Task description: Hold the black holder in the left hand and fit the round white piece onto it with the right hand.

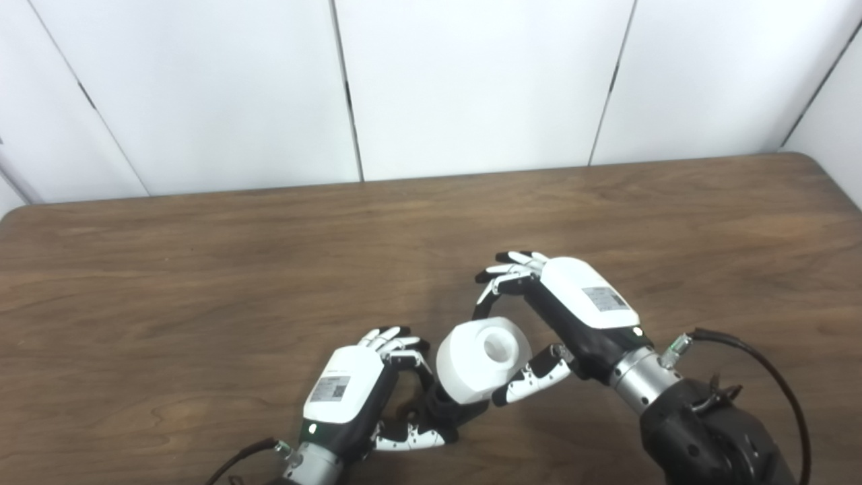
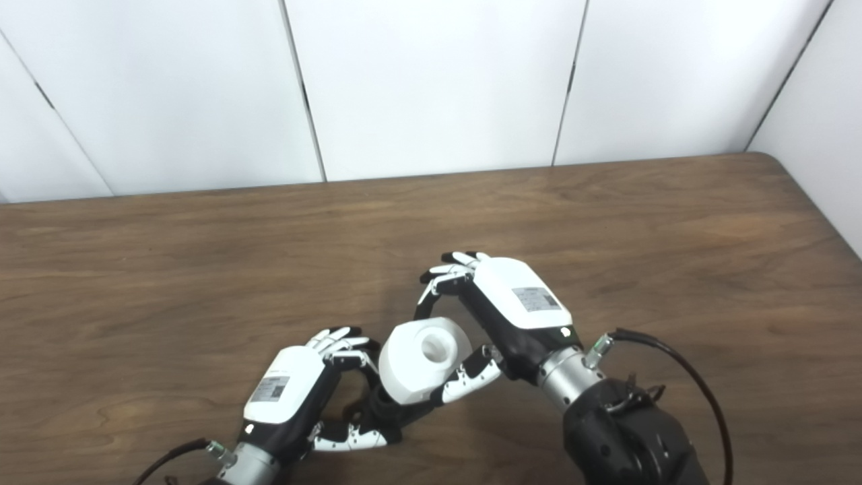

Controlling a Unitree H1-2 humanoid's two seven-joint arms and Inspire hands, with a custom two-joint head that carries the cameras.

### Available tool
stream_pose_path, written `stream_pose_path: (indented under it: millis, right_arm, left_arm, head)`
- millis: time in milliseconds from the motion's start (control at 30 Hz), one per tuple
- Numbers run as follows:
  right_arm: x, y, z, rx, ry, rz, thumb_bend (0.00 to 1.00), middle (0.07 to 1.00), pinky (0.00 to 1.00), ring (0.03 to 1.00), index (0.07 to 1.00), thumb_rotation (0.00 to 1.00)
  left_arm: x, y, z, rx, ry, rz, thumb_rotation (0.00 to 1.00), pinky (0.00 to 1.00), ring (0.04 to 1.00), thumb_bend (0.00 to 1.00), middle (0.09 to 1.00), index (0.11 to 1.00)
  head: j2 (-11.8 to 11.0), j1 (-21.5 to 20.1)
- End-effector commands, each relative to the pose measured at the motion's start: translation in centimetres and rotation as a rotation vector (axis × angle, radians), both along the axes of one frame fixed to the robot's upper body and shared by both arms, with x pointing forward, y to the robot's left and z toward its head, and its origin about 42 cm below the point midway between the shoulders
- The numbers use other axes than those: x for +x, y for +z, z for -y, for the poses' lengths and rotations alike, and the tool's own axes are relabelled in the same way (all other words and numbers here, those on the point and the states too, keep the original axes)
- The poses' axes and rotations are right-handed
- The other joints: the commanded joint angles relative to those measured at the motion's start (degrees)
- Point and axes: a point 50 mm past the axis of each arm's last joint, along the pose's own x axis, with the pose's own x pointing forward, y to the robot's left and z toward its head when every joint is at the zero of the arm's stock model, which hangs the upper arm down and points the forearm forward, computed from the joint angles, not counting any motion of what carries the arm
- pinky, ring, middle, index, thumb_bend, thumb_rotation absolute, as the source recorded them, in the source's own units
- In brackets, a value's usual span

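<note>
Table: brown wood-grain tabletop [image 1: 202,269], white panel wall [image 1: 471,81] behind.
Left hand [image 1: 350,394]: near table's front edge, fingers curled round black plastic holder [image 1: 441,407].
Holder: low in left hand, mostly hidden under white piece.
White piece: round white plastic cylinder with centre hole [image 1: 481,360], sitting on holder's top, tilted.
Right hand [image 1: 572,310]: fingers and thumb grasping white piece from right side.

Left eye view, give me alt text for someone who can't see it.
Two robot hands meet over a brown wooden table: the left hand grips a black holder, while the right hand holds a round white piece with a central hole against it.
</note>
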Motion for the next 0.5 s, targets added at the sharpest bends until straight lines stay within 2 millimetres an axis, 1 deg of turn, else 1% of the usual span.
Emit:
stream_pose_path:
  millis: [0,200,467]
  right_arm:
    - [-0.18,0.92,-0.59,0.001,0.034,0.061,0.52,0.813,0.97,0.928,0.482,0.14]
    - [-0.39,0.86,-1.22,0.003,0.055,0.055,0.52,0.814,0.97,0.936,0.482,0.14]
    - [-0.46,0.41,-1.33,-0.010,0.072,0.041,0.52,0.800,0.96,0.931,0.482,0.13]
  left_arm:
    - [-0.17,-1.33,0.69,0.055,-0.023,-0.046,0.05,0.92,0.897,0.52,0.800,0.486]
    - [0.06,-1.40,1.11,0.054,-0.023,-0.049,0.05,0.92,0.901,0.52,0.804,0.487]
    - [0.19,-1.35,1.52,0.057,-0.019,-0.045,0.05,0.94,0.901,0.52,0.805,0.486]
  head:
    - [0.1,0.1]
    - [0.2,0.4]
    - [0.6,0.9]
